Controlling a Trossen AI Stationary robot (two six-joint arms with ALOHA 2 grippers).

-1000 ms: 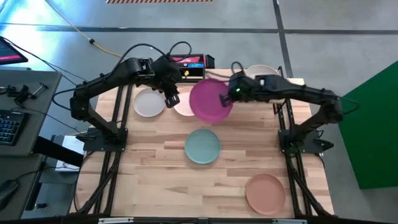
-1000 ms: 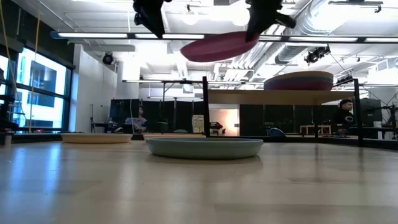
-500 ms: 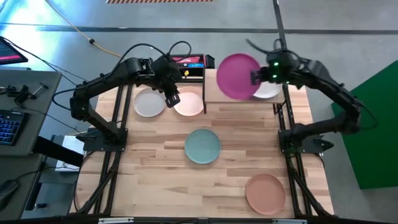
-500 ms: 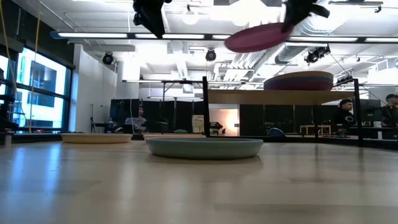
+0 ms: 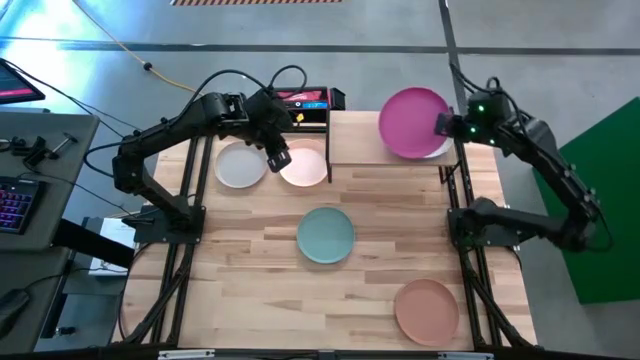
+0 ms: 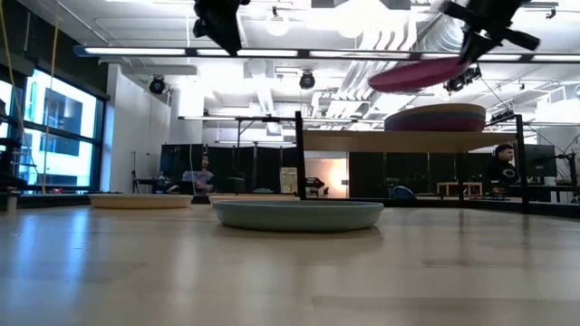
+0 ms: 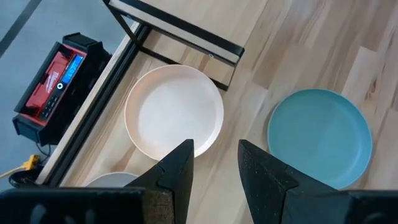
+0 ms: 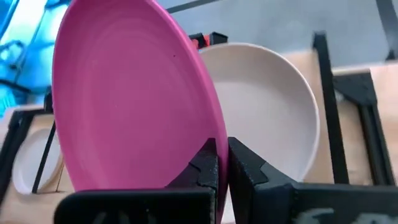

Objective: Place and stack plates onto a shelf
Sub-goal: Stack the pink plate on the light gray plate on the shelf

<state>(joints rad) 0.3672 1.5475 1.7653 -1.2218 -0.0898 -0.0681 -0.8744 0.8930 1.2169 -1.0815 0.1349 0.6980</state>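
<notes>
Now magenta plate point(image 5: 412, 121) pinched at rim, above shelf point(image 5: 352, 140)

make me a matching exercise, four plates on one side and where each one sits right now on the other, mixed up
Things:
1. magenta plate
2. teal plate
3. salmon plate
4. pale pink plate

Places:
A. middle of the table
B. held in the right gripper above the shelf
C. table's near right corner
D. below the left gripper, beside the grey-white plate

Pairs: 1-B, 2-A, 3-C, 4-D
</notes>
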